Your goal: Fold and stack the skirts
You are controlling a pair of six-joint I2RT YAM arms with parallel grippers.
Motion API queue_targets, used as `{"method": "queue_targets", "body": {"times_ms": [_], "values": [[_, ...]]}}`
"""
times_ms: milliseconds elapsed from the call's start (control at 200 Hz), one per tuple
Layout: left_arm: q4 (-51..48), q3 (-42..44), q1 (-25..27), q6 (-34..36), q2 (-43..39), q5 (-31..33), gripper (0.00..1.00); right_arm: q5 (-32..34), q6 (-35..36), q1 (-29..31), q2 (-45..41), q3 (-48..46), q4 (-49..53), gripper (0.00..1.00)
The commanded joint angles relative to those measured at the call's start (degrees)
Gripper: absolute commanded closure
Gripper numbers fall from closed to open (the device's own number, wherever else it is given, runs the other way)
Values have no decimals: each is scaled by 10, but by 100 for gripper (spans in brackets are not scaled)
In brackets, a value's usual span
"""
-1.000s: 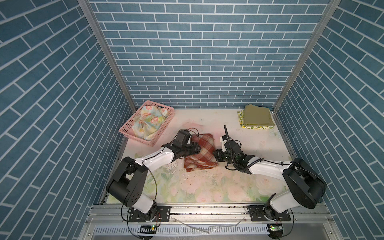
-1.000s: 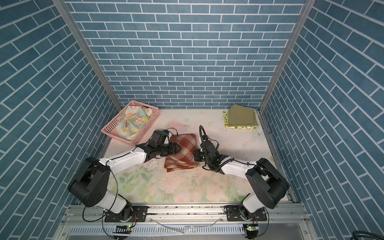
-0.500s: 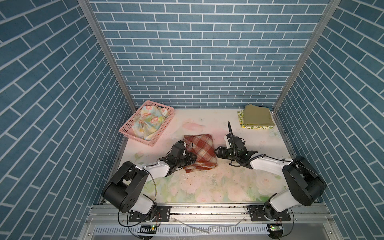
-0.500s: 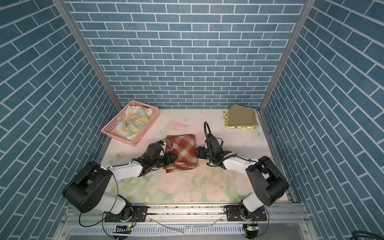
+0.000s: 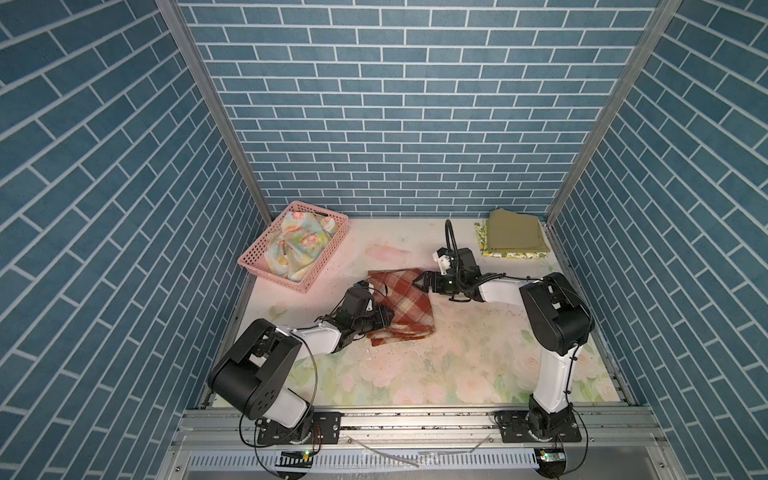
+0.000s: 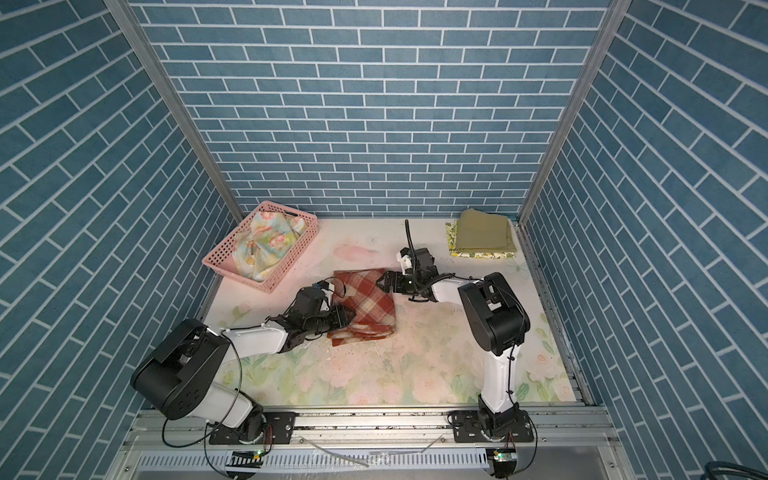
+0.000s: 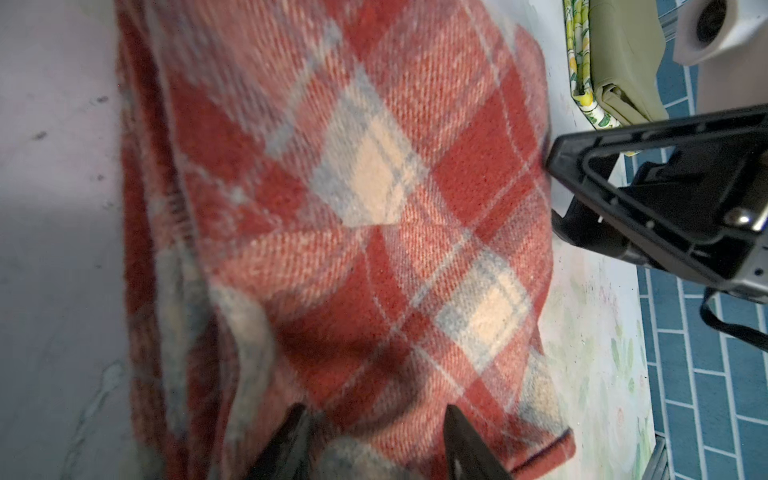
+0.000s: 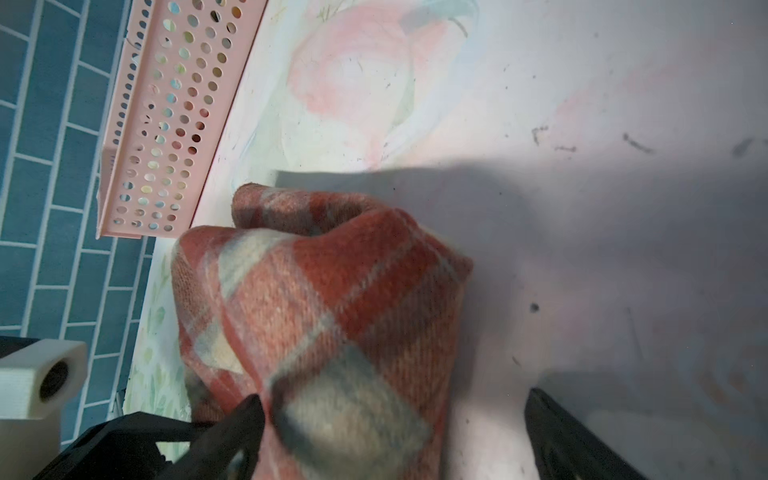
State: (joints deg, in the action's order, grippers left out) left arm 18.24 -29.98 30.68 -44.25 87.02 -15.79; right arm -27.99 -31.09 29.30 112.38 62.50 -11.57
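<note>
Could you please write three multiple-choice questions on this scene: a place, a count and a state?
1. Where is the pastel floral skirt?
A. in the pink basket
B. spread flat mid-table
C. hanging from a gripper
2. How many skirts form the far-right stack?
A. one
B. two
C. four
3. The right gripper is:
A. open
B. shut on cloth
C. out of view
Answers: 1 A, it lies crumpled inside the basket; 2 B, the olive skirt sits on the lemon-print skirt; 3 A, its fingers stand wide apart in the right wrist view.
</note>
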Motion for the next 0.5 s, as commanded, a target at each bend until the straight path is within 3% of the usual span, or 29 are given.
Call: {"method": "queue_targets", "body": {"times_ms": [0,300,415,490], "values": [[-116,29,1,9,34,20,50,-42,30,-1,46,27,-3,3],[-91,47,2,7,62,17,88,-66,-7,14,128,48,-39,7],[-76,47,1,8,78,11,93,-67,-11,26,156,60,-43,13],[-70,49,1,11,79,8,95,-64,-18,30,163,63,-63,23]]}}
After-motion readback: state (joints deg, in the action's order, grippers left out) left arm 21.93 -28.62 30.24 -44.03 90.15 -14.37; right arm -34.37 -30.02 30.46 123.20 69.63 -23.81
